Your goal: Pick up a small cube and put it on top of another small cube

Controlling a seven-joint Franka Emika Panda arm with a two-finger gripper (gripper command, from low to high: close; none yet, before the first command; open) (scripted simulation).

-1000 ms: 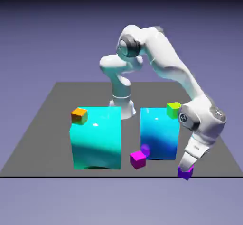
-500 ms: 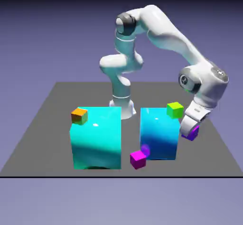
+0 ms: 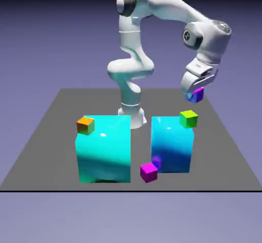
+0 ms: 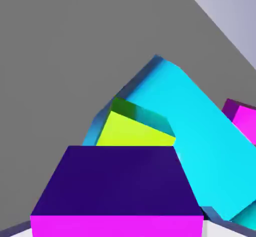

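The tool (image 3: 193, 90) hangs just above the lime-green cube (image 3: 189, 119), pinching the purple-violet cube (image 3: 196, 95).

No text, label, brand, number or sign can be read in either view. Toward one o'clock in the exterior view, a small pale mark shows on the white robot arm's round, dark grey joint cap (image 3: 190, 36), too small to make out.
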